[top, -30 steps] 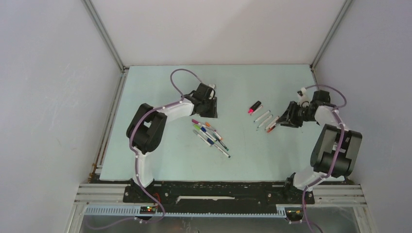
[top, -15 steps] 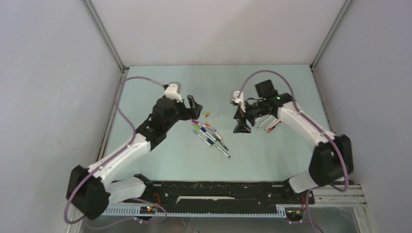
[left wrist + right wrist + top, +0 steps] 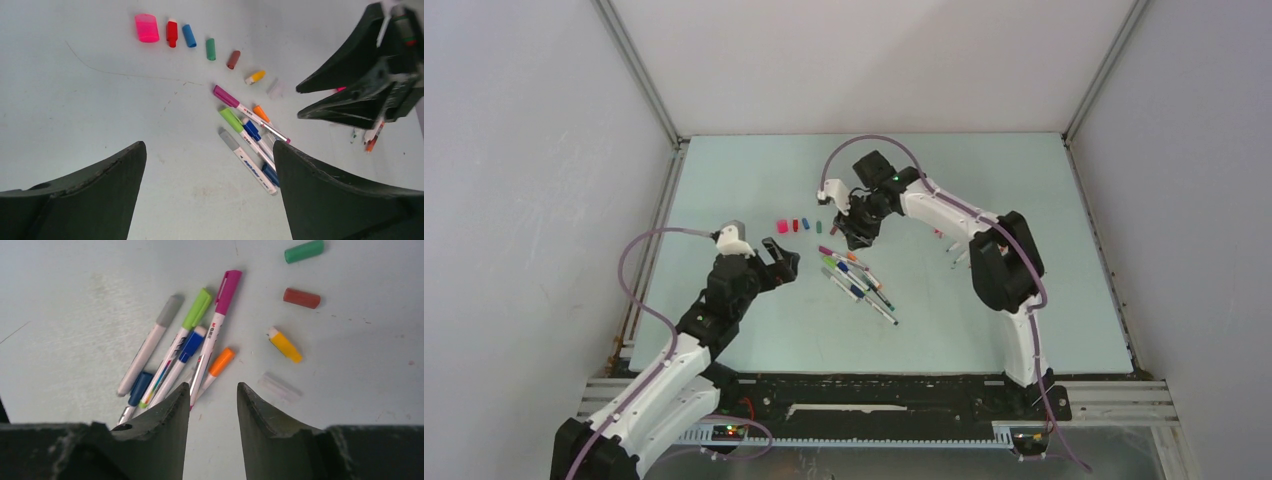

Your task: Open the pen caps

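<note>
Several capped pens lie bunched mid-table, showing grey, green, blue, magenta and orange caps. Loose pen caps form a row behind them: the fat pink one, red, blue, green, dark red, orange-yellow and a clear one. My right gripper hangs just behind the bunch, open a little with nothing between its fingers. The left gripper stands wide open and empty, left of the bunch.
More pens lie to the right, partly hidden under the right arm; their tips show at the left wrist view's edge. From the left wrist, the right gripper looms above the pens. Walls enclose the table.
The right arm has swung left across the table to the bunched pens. The left arm has pulled back toward the near left, and its gripper has opened wide.
</note>
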`<action>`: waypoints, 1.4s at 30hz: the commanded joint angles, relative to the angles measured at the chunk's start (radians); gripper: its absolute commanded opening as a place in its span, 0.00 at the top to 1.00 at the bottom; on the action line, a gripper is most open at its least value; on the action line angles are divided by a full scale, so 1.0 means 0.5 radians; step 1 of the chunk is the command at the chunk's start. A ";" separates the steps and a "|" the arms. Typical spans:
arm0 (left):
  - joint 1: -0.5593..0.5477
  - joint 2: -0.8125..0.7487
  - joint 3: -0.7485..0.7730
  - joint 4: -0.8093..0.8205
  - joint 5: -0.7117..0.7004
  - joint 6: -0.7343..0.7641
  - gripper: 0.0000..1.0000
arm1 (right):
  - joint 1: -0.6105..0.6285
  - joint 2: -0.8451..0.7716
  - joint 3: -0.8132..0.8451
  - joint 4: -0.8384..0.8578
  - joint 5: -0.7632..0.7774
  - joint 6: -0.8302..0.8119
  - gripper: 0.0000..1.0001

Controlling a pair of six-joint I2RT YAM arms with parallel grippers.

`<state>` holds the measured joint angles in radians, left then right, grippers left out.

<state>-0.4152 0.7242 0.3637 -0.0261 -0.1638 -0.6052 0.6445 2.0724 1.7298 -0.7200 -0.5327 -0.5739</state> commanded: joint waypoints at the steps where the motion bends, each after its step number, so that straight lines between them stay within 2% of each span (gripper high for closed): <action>1: 0.014 -0.036 -0.019 -0.044 -0.149 -0.058 0.03 | 0.048 0.155 0.193 -0.117 0.209 0.104 0.59; 17: 0.017 -0.085 -0.118 -0.030 -0.236 -0.152 0.04 | 0.156 0.402 0.313 -0.140 0.293 0.160 0.55; 36: 0.017 -0.252 -0.162 -0.112 -0.290 -0.204 0.04 | 0.220 0.612 0.517 -0.118 0.368 0.139 0.56; 42: 0.017 -0.293 -0.177 -0.120 -0.286 -0.217 0.04 | 0.236 0.653 0.557 -0.115 0.359 0.125 0.60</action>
<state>-0.4118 0.5934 0.3065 -0.0841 -0.2836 -0.6937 0.7509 2.3676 1.9636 -0.7830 -0.3553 -0.5045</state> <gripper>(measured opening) 0.961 0.423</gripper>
